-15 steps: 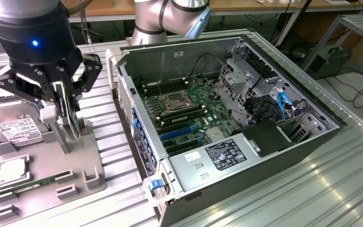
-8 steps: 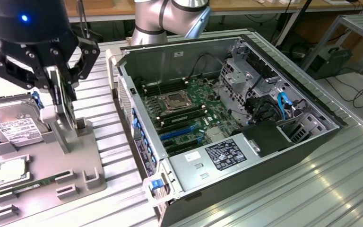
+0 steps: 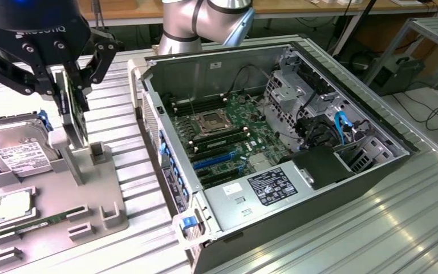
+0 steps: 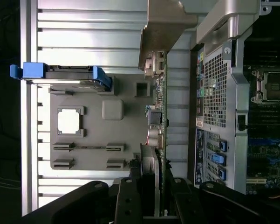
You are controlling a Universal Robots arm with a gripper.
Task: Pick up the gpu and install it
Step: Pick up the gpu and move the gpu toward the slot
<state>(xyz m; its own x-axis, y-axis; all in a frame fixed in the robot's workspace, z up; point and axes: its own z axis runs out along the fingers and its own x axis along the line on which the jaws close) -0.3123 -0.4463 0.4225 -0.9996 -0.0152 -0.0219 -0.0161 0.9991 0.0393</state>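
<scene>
The gpu (image 3: pixel 74 131) hangs on edge above the grey holder tray (image 3: pixel 101 200), a thin dark card seen edge-on. My gripper (image 3: pixel 68 91) comes down over its upper end, one finger on each side, shut on the card. In the wrist view the gpu (image 4: pixel 160 121) runs away from the gripper (image 4: pixel 154 196), its green edge and connectors showing, and the fingers (image 4: pixel 130 196) press on its flanks. Its lower end hangs free above the holder. The open computer case (image 3: pixel 341 171) lies to the exterior view's right, with blue expansion slots (image 3: pixel 215 162) on the motherboard (image 3: pixel 227 125).
On the holder tray (image 4: pixel 93 135) sit a silver hard drive (image 3: pixel 17 148) in blue rails, a square processor (image 3: pixel 17 202) and a green memory stick (image 3: pixel 32 225). The case wall (image 3: pixel 146 108) rises close beside the holder. Ribbed metal table (image 3: pixel 371 228) surrounds everything.
</scene>
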